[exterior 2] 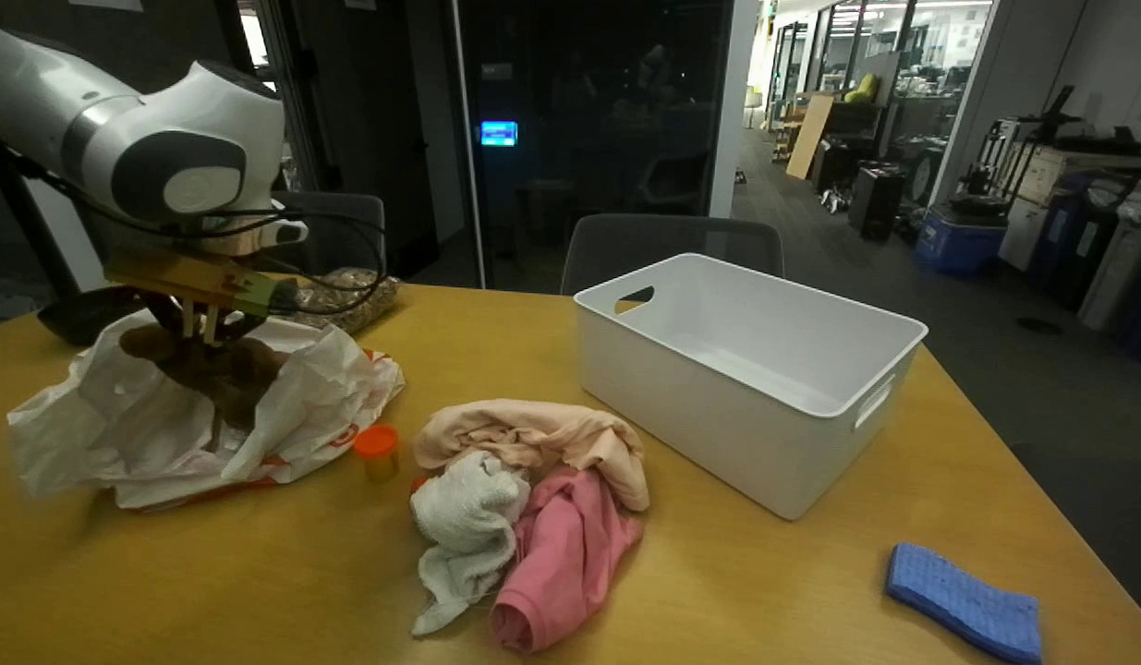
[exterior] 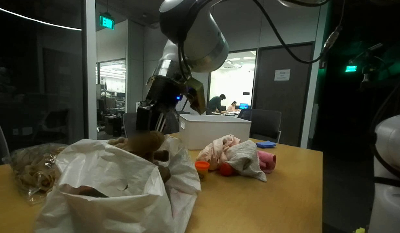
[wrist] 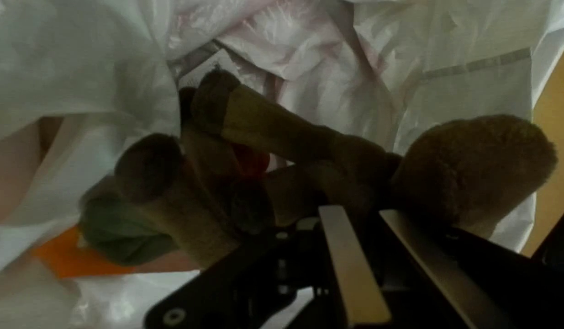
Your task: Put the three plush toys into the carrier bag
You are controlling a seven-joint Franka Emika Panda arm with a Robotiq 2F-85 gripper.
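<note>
The jaws point down over the carrier bag point(exterior: 122, 207), clamped on the brown toy point(exterior 2: 228, 374); the wrist view shows them nearly together, a narrow gap between. The toy is at the bag's wide mouth: in an exterior view its upper part shows above the crumpled white film, while its lower limbs are partly hidden behind it. How far down into the bag it reaches, I cannot tell. In the wrist view a green piece point(wrist: 126, 230), an orange patch point(wrist: 81, 260) and a small red spot point(wrist: 252, 160) show among the film and the toy's limbs; whether these are the other plush toys, I cannot tell. On the surface point(exterior: 258, 200), a clear bag point(exterior: 34, 171) with tan, lumpy contents lies near the carrier bag. In both exterior views an orange-lidded tub point(exterior 2: 376, 450) stands between the carrier bag and a heap of peach cloth point(exterior 2: 533, 429), white cloth point(exterior 2: 468, 513) and pink cloth point(exterior 2: 570, 554). A red round thing point(exterior: 226, 169) lies against the white cloth. The bin point(exterior 2: 709, 416) stands upright beside the heap, and a blue cloth point(exterior 2: 963, 600) lies well apart from the carrier bag.
</note>
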